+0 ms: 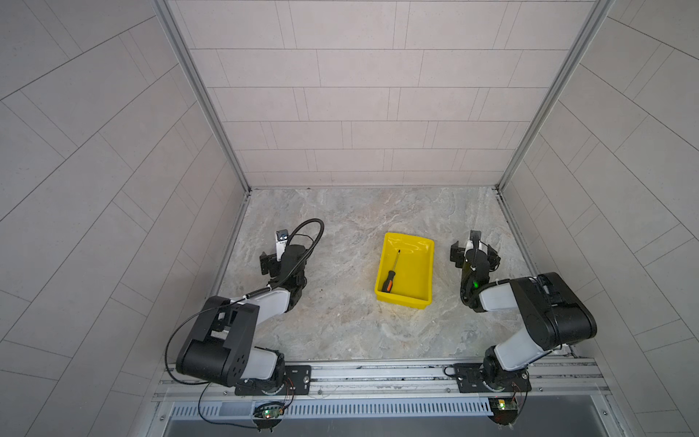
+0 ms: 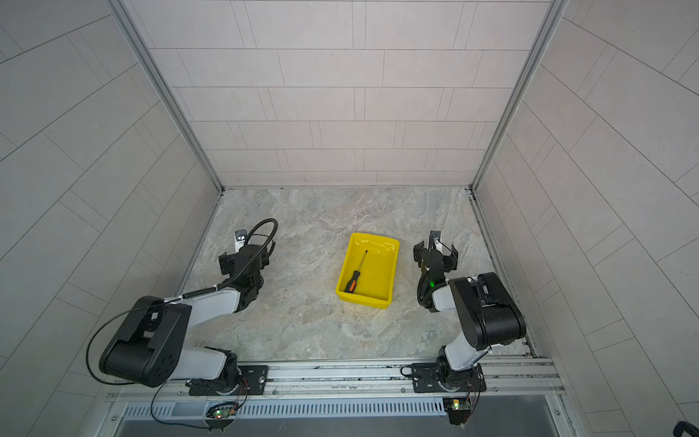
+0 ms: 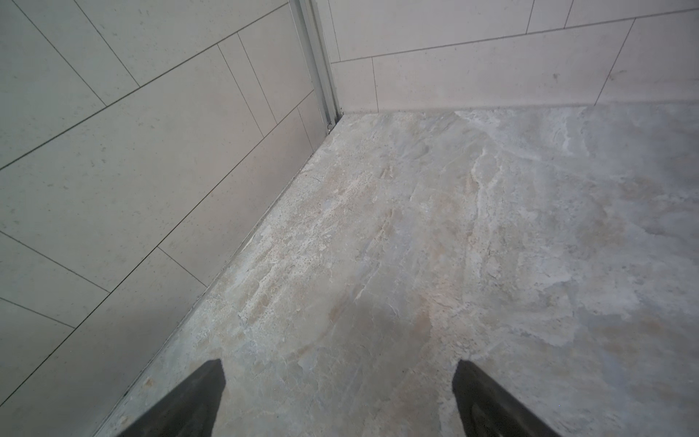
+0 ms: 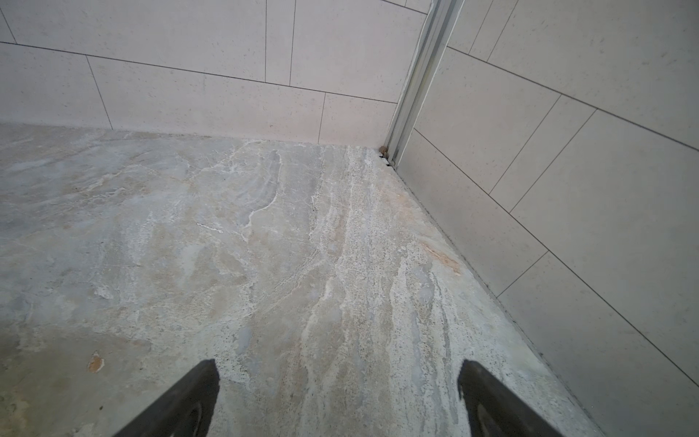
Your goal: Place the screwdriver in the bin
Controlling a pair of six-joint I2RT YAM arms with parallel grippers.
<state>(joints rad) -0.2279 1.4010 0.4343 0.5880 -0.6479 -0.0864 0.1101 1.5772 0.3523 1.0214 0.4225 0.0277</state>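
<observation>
One item to bin, and by my read it's done; nothing left except maybe parking the arms. L gripper sits left of the bin, jaws spread wide, empty, over bare counter. Mid-scene, the screwdriver lies flat inside the bin, along its left wall, orange butt at the near-left corner, tip pointing far. R gripper is right of the bin, also spread and empty. Screwdriver's well apart from both.

The shallow rectangular plastic bin is bright yellow. The slim screwdriver has a black-and-orange handle. The stone-look surface is veined grey-beige.
</observation>
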